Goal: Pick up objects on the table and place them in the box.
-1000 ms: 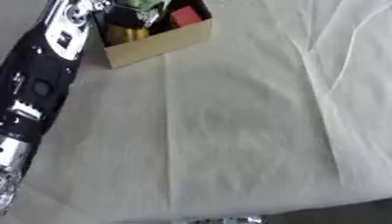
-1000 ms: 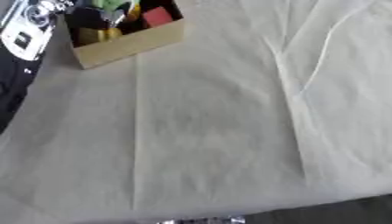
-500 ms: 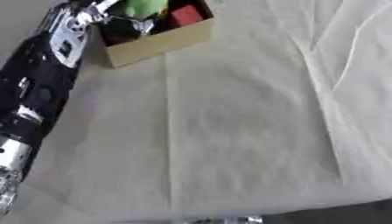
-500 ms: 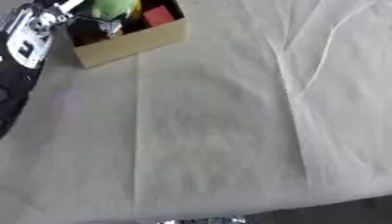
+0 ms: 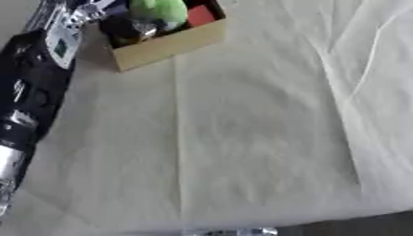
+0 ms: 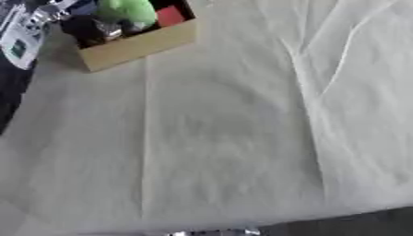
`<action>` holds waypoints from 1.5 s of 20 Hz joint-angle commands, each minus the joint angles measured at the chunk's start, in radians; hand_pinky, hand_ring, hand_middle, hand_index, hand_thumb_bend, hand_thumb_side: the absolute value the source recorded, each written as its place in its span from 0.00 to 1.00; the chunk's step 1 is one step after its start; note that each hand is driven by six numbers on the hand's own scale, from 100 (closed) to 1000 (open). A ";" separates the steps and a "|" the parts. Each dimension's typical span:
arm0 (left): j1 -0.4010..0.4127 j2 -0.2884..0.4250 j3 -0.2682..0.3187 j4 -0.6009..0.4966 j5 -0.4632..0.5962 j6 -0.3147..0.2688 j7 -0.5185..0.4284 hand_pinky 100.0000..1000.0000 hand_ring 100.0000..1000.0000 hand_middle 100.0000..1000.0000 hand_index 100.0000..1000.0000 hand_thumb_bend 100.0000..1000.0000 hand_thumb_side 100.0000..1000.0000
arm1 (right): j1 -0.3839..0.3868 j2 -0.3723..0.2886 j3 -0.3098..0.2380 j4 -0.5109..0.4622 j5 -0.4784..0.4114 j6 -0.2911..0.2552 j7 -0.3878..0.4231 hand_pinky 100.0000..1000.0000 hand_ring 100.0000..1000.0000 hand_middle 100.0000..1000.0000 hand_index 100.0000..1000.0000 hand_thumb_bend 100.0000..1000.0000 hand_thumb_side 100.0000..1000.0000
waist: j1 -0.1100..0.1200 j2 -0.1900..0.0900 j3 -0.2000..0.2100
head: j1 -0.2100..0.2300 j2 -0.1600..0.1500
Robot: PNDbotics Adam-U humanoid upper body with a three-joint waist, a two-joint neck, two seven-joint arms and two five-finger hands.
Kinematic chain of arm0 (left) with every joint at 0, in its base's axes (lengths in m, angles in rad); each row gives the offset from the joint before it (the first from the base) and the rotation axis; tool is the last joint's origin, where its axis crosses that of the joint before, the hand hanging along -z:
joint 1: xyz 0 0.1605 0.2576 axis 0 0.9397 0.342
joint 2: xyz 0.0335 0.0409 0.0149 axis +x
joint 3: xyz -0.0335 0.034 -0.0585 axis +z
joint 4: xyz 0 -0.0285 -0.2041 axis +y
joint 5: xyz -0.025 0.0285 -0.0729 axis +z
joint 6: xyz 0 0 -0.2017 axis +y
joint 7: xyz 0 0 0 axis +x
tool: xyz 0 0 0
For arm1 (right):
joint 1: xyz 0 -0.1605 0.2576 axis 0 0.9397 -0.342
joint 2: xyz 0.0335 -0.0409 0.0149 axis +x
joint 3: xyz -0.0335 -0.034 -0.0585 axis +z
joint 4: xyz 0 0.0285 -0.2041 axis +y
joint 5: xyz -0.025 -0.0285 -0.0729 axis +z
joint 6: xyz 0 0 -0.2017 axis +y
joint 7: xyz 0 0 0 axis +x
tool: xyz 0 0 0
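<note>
A cardboard box (image 5: pixel 174 46) stands at the far left of the cloth-covered table. Inside it lies a red block (image 5: pixel 200 14). My left arm (image 5: pixel 36 87) runs up the left edge, and my left hand (image 5: pixel 129 28) is over the box's left half. Its dark fingers curl against a rounded green object (image 5: pixel 160 10), which sits in the box opening. The hand hides whatever else lies in the box. My right hand shows in neither view.
A pale creased cloth (image 5: pixel 258 138) covers the table, with raised folds at the right (image 6: pixel 322 78). The table's front edge runs along the bottom, where a small silver part (image 5: pixel 230 232) shows.
My left hand has moved slightly left and toward the front over the box with the green object, which has come lower into the opening. It now covers the yellow item seen earlier.
</note>
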 commanded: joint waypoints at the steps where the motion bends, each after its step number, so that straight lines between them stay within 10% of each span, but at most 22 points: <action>1: -0.024 0.026 0.012 -0.011 0.006 -0.005 -0.001 1.00 1.00 0.84 0.99 0.26 0.50 | 0.002 -0.016 -0.007 -0.017 0.009 0.008 -0.004 1.00 0.69 0.73 0.87 0.00 0.58 | 0.011 -0.028 0.002 | -0.006 0.004; 6: -0.019 0.036 0.009 -0.030 0.048 -0.011 -0.008 0.97 0.99 0.79 0.95 0.14 0.43 | 0.012 -0.016 -0.008 -0.017 0.009 0.012 -0.006 0.99 0.69 0.73 0.87 0.00 0.58 | 0.011 -0.040 0.009 | -0.009 0.004; 7: -0.017 0.043 0.007 -0.045 0.070 -0.007 -0.002 0.96 0.98 0.78 0.94 0.03 0.58 | 0.018 -0.017 -0.010 -0.017 0.010 0.012 -0.009 0.99 0.69 0.73 0.87 0.00 0.62 | 0.012 -0.043 0.013 | -0.012 0.004; 10: 0.007 0.092 -0.008 -0.146 0.176 0.051 0.057 0.86 0.90 0.70 0.78 0.00 0.22 | 0.041 -0.027 -0.025 -0.017 0.010 0.005 -0.026 0.99 0.69 0.73 0.87 0.00 0.58 | 0.015 -0.060 0.036 | -0.027 0.004; 15: 0.122 0.246 -0.044 -0.477 0.575 0.165 0.118 0.86 0.89 0.72 0.82 0.00 0.40 | 0.085 -0.044 -0.052 -0.017 0.012 -0.039 -0.057 0.98 0.70 0.73 0.87 0.00 0.58 | 0.012 -0.086 0.070 | -0.050 0.004; 23: 0.479 0.488 0.029 -0.943 0.976 0.267 0.227 0.84 0.85 0.71 0.81 0.00 0.53 | 0.160 -0.010 -0.078 -0.017 0.057 -0.096 -0.107 0.97 0.70 0.73 0.87 0.00 0.58 | -0.012 -0.097 0.122 | -0.055 0.004; 30: 0.804 0.441 0.196 -1.219 1.089 0.268 0.376 0.84 0.84 0.69 0.82 0.00 0.52 | 0.189 0.031 -0.080 -0.017 0.106 -0.144 -0.134 0.97 0.70 0.73 0.87 0.00 0.57 | -0.044 -0.091 0.141 | -0.059 0.004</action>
